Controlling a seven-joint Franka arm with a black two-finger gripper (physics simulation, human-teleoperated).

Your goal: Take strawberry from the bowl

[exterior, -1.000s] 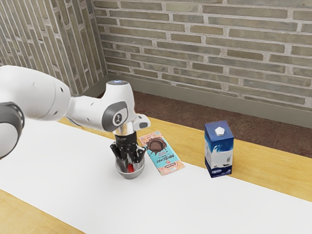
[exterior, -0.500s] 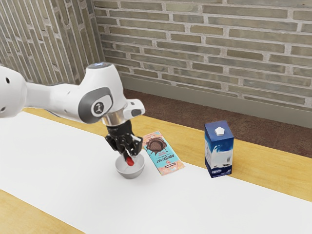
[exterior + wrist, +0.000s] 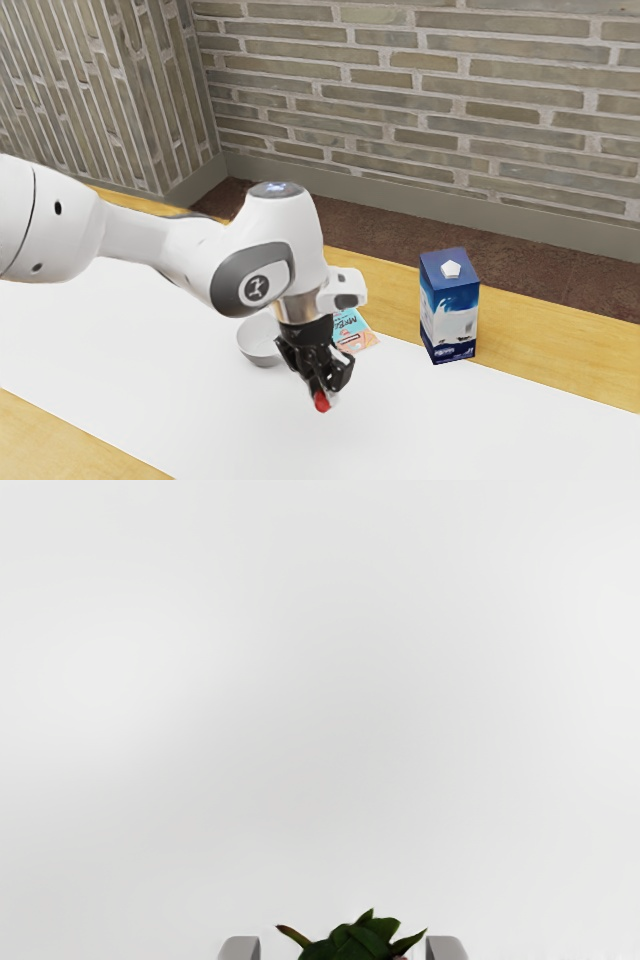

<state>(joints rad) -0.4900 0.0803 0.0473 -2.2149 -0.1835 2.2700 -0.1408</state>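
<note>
Jaws: grasping the strawberry (image 3: 322,402)
Strawberry: exterior view's lower centre, outside the bowl (image 3: 258,353)
Bowl: left of centre, partly behind the jaws
Carton (image 3: 449,315): upright, right of centre

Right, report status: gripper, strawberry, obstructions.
Gripper shut on the strawberry. Strawberry outside the bowl, over the white strip. Carton standing apart, toward the exterior view's right; no obstruction seen.
</note>
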